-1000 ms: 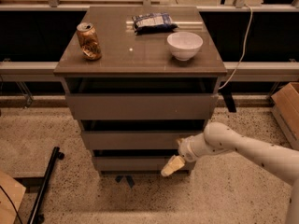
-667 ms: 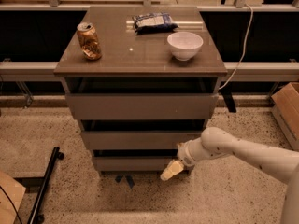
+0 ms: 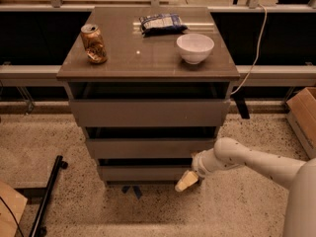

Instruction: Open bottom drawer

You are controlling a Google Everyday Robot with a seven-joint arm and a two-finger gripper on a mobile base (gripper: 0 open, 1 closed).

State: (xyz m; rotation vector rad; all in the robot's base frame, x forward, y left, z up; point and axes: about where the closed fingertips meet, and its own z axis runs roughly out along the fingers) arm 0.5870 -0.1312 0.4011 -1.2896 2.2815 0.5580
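The bottom drawer (image 3: 143, 173) is the lowest of three grey-brown handleless fronts in the cabinet. A dark gap shows above its front panel. My gripper (image 3: 186, 180) reaches in from the right on a white arm (image 3: 247, 159) and sits at the lower right corner of the bottom drawer front, its cream fingertips pointing down and left, close to the floor.
On the cabinet top (image 3: 148, 58) stand a dented can (image 3: 94, 43), a white bowl (image 3: 195, 47) and a snack bag (image 3: 162, 22). A cardboard box (image 3: 303, 115) is at the right, a black stand leg (image 3: 47, 196) on the floor at left, and a cable (image 3: 254, 48) hangs at right.
The gripper has shifted slightly right and down along the bottom drawer's right corner. The drawers look unchanged.
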